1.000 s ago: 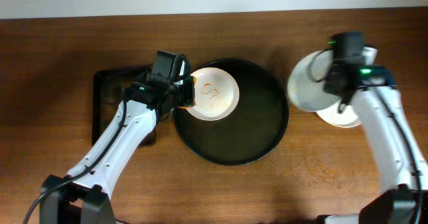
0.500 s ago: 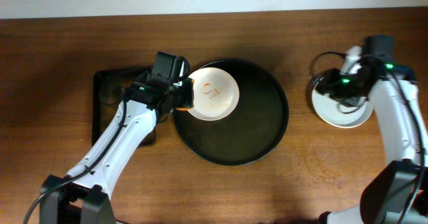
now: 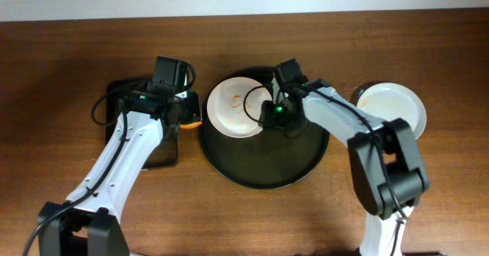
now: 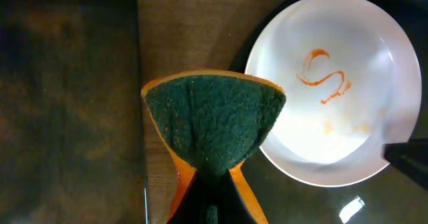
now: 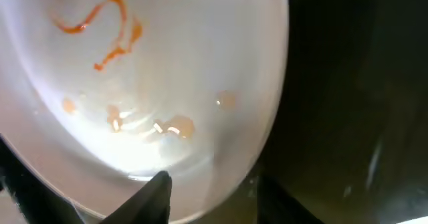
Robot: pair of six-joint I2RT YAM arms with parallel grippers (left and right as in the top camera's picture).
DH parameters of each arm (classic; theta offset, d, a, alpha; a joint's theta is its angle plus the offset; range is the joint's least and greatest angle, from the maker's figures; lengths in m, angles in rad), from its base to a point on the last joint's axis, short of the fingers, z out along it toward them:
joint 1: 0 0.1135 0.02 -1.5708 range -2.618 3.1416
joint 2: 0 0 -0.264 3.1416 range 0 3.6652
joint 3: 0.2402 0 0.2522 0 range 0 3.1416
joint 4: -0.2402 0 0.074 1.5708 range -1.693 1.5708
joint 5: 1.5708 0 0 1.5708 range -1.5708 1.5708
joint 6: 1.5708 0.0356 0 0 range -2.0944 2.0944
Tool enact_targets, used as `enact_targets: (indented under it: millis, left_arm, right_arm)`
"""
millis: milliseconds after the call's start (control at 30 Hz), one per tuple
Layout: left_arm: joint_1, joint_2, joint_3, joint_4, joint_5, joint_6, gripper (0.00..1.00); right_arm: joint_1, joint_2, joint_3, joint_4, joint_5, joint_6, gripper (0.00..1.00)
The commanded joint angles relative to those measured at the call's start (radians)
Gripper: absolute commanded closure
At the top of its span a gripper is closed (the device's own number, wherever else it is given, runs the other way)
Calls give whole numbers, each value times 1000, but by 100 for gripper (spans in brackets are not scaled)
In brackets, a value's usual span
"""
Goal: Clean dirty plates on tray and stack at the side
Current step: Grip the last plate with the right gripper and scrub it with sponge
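**One dirty plate, upper left in the round tray**

One dirty plate [image 3: 238, 107]: white, round, glossy, shallow-dished, marked with a thin orange squiggle and a few pale orange spots. Lying in the upper-left part of one round black tray [image 3: 263, 176], glossy, with a raised rim. Straddled at its right edge by the right gripper [image 3: 269, 111], fingers apart, one over the plate's inside, one outside over the tray. Just left of the plate, one sponge [image 4: 214, 127], rough green face on orange foam, pinched in the narrowed left gripper [image 4: 208, 200] beside one dark rectangular tray [image 3: 126, 95]. Far right on the wooden table [image 3: 344, 210], clean white plates [image 3: 391, 107], stacked; number not readable.
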Motion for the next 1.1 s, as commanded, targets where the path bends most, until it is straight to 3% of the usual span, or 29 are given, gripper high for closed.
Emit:
enact_targets:
  millis: [0,67,233,400,567,900,1067]
  left_arm:
    - [3,-34,7,-6,-6,5,99]
    - [3,-34,7,-6,-6,5,100]
    - [3,-34,7,-6,9,5,99]
    - [-17,-34,7,15,117,5,99]
    - [-57,-12,5,100,343,4,100]
    - [-269,214,5,292,514,-83,100]
    - [-362,303,5,412,515,-166,99]
  right_arm:
    - [9,39,11,15,10,98,73]
    - [8,39,11,-5,10,98,96]
    - [-26,19,12,-184,220,93,96]
    - [-117,-106,12,-285,391,-63,96]
    - [-123,-187,12,-381,391,-170,96]
    - [-63,-187,11,-463,384,-169,96]
    - [-62,-187,11,-490,384,-169,96]
